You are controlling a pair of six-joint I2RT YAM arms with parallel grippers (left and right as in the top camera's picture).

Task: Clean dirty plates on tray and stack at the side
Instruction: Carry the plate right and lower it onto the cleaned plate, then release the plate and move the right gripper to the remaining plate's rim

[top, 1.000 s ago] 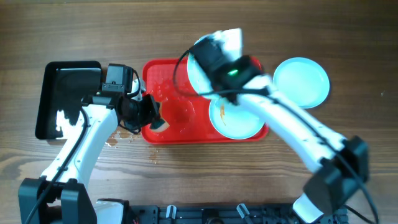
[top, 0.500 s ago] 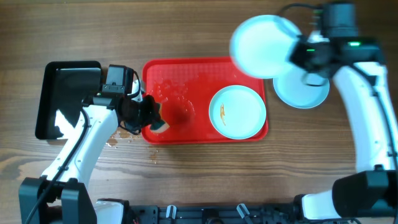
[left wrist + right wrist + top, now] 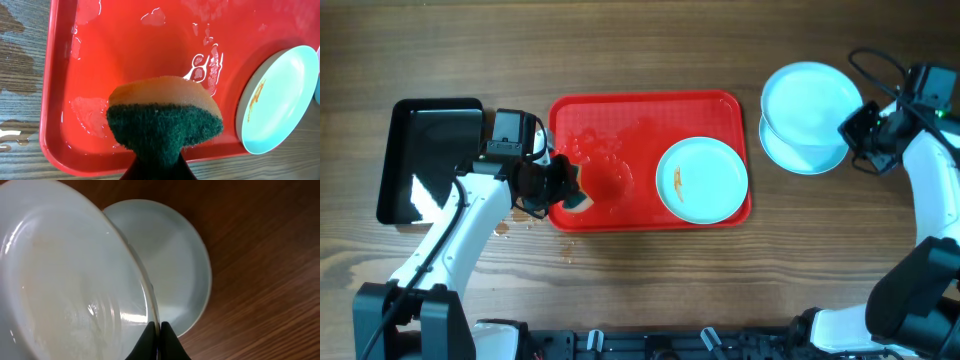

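Observation:
The red tray (image 3: pixel 620 110) lies mid-table, wet, with one plate (image 3: pixel 701 180) on its right half carrying an orange-brown smear; this plate also shows in the left wrist view (image 3: pixel 280 100). My left gripper (image 3: pixel 563 190) is shut on a yellow-and-green sponge (image 3: pixel 165 117) over the tray's (image 3: pixel 100 60) left front part. My right gripper (image 3: pixel 853 127) is shut on the rim of a second plate (image 3: pixel 810 95), holding it just above a third plate (image 3: pixel 800 155) on the table right of the tray. In the right wrist view the held plate (image 3: pixel 65 280) overlaps the lower plate (image 3: pixel 175 265).
A black tray (image 3: pixel 425 150) sits at the left of the table. Water drops and a small puddle (image 3: pixel 515 222) lie on the wood by the red tray's front left corner.
My right gripper has carried the held plate from over the red tray to the right, over the plate on the table. The left arm with the sponge has barely moved.

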